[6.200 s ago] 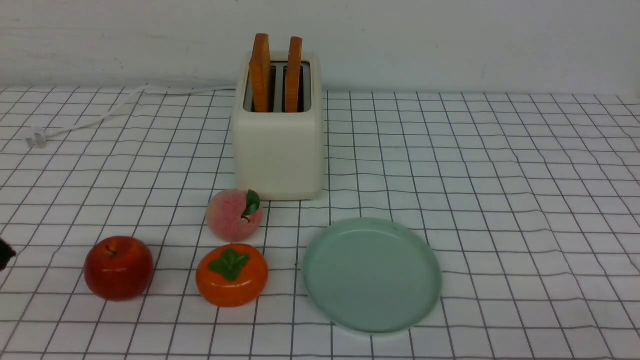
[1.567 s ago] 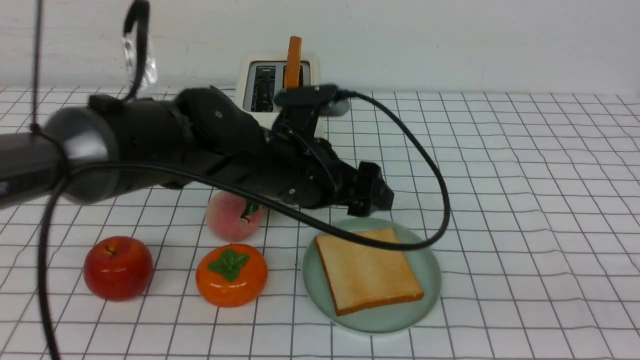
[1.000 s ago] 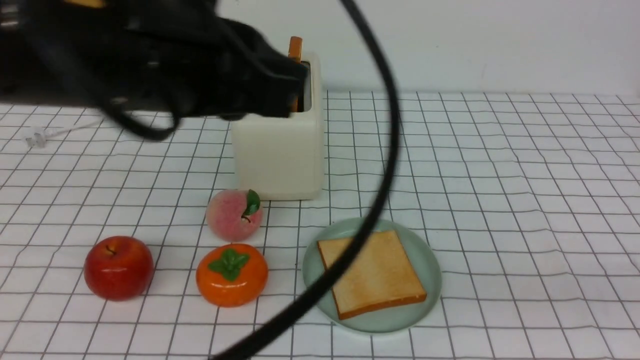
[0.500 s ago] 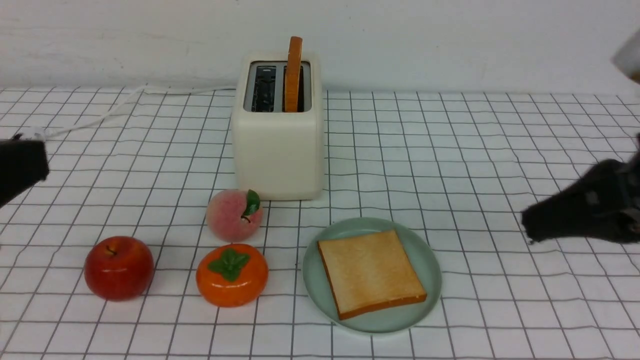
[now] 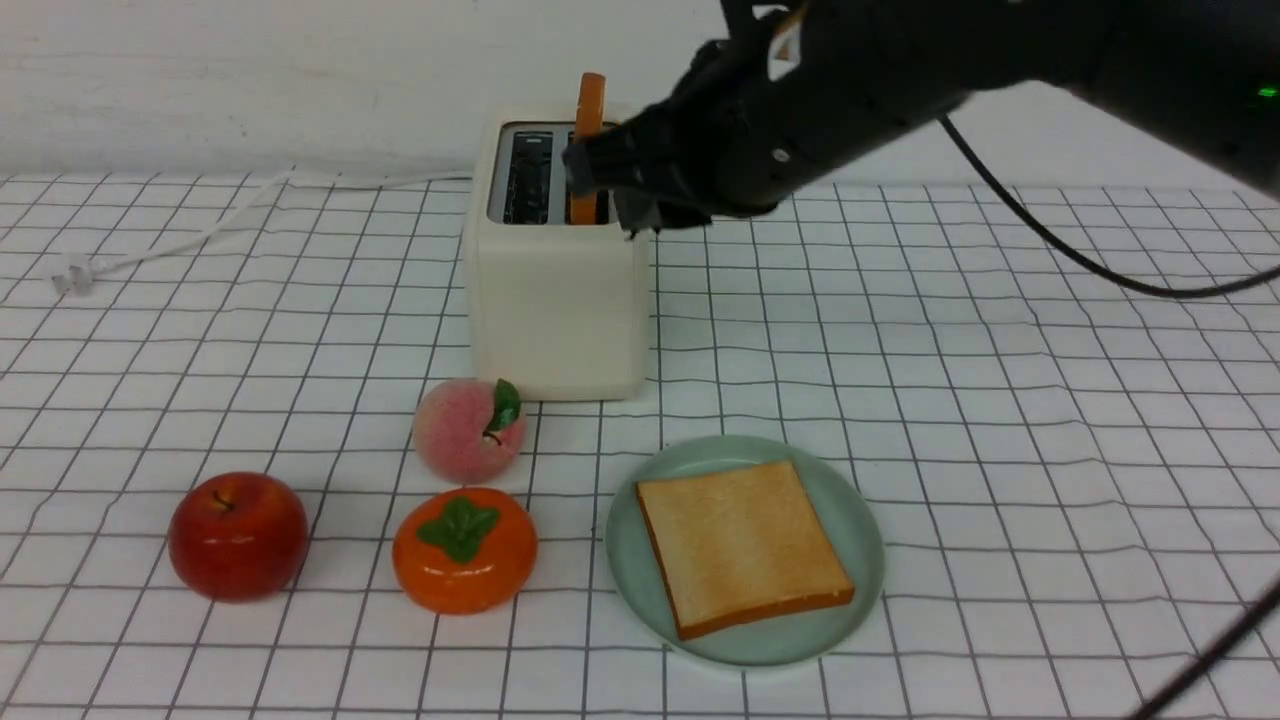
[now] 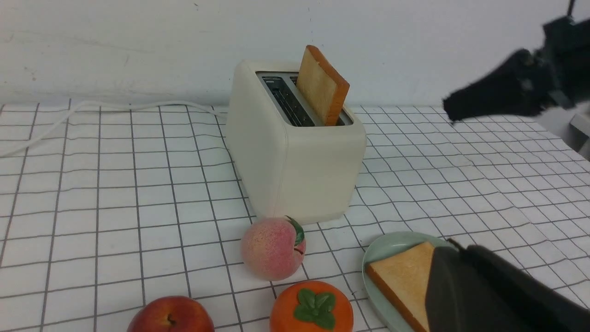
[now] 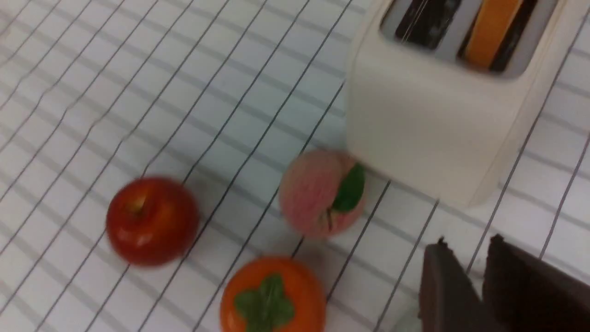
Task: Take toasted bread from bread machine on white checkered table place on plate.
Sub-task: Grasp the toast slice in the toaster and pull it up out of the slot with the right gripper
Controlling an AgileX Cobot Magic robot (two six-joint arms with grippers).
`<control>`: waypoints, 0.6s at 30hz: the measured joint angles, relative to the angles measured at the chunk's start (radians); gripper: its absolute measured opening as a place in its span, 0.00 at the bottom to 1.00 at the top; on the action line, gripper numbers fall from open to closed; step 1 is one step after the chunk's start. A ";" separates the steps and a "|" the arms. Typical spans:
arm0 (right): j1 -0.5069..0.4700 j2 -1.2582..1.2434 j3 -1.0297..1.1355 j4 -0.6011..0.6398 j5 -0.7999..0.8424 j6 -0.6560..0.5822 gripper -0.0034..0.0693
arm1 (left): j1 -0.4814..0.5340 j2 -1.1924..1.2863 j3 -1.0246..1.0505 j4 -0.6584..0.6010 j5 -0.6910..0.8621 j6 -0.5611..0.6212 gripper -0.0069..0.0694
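While hovering with right gripper [image 5: 600,190] narrowly parted and empty close by bread machine [image 5: 555,310], needed to widen, straddle upright toast [image 5: 590,95] in right-hand slot, lift straight, then lay with flat slice [image 5: 740,545] on plate [image 5: 865,520].

Front view: right arm [image 5: 850,90] covered toaster [image 5: 555,300] top corner, middle of standing toast [image 5: 590,95]. Left wrist view: left gripper [image 6: 454,258] cut by edge, hid part of plated toast [image 6: 401,276]; apple [image 6: 170,316] cropped. Right wrist view motion-blurred; persimmon [image 7: 272,299] cut off.
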 joint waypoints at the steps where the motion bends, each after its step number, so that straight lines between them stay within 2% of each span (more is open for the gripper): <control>1: 0.000 0.048 -0.057 -0.041 -0.015 0.035 0.38 | 0.000 0.000 0.001 0.000 -0.002 0.000 0.07; 3: 0.000 0.087 -0.101 -0.072 -0.031 0.060 0.44 | 0.000 0.000 0.007 0.000 -0.004 0.000 0.07; 4: -0.001 0.153 -0.172 -0.123 -0.072 0.092 0.56 | 0.000 0.000 0.017 0.000 -0.009 0.000 0.07; 7: -0.003 0.243 -0.258 -0.208 -0.141 0.125 0.71 | 0.000 0.000 0.030 0.000 -0.016 0.000 0.07; 9: -0.011 0.296 -0.299 -0.254 -0.170 0.164 0.77 | 0.000 0.000 0.036 -0.001 -0.021 0.000 0.07; 15: -0.045 0.388 -0.337 -0.298 -0.259 0.252 0.78 | 0.000 0.000 0.038 -0.004 -0.043 0.000 0.07; 18: -0.058 0.418 -0.338 -0.304 -0.301 0.280 0.74 | 0.000 0.000 0.038 -0.004 -0.056 0.000 0.07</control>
